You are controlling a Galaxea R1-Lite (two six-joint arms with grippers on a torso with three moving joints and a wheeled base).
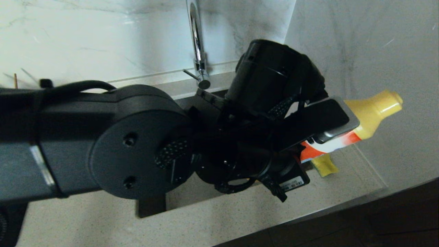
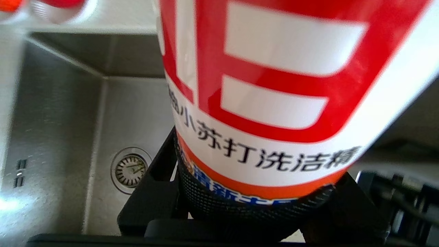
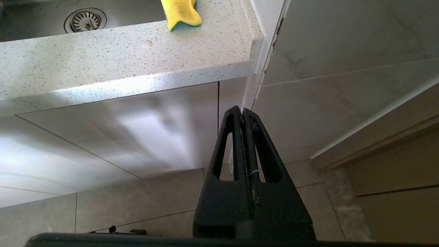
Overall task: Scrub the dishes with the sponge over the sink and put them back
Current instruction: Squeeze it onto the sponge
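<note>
My left gripper (image 2: 253,206) clamped the detergent bottle (image 2: 274,85) over the sink (image 2: 61,130); sponge (image 1: 324,165) at four o'clock; right gripper (image 3: 242,115) pressed together.

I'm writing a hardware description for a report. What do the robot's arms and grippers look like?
The left arm is matte black with a large round joint cover bearing two screw holes, black braided cables, and a barcode sticker near the wrist. The left gripper has black, finely textured pads. The right gripper has two black wedge-shaped fingers with long cut-out slots.
</note>
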